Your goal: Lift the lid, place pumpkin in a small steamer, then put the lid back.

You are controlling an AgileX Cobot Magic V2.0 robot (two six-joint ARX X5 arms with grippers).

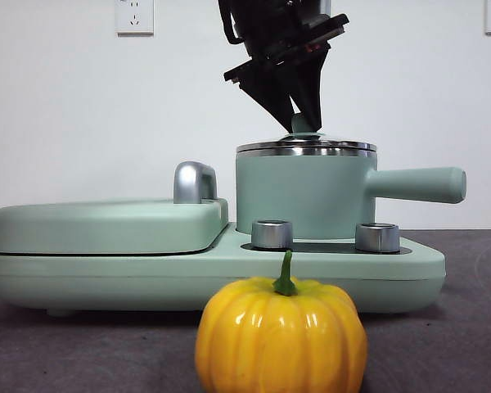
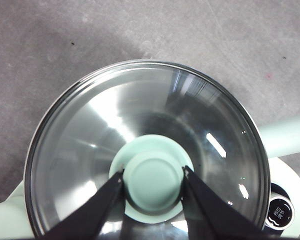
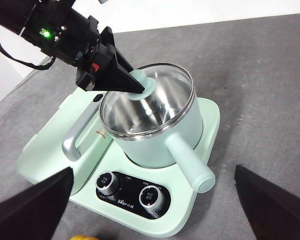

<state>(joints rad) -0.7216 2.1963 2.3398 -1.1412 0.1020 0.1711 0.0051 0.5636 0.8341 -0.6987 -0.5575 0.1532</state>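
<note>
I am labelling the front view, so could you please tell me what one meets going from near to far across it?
Glossy yellow-orange ribbed pumpkin → two steel dials on the mint-green cooker base → mint-green cylindrical steamer pot under its steel-rimmed glass lid, knob gripped by the left gripper → white wall.

pumpkin (image 1: 281, 336): base cut by front view's edge; only a sliver in right wrist view
lid (image 2: 146, 150) knob: sides covered by left gripper (image 2: 152, 181) fingers
dial (image 2: 279, 212) print: unreadable

Low level front view; close left wrist view above lid (image 2: 152, 150); high right wrist view.
</note>
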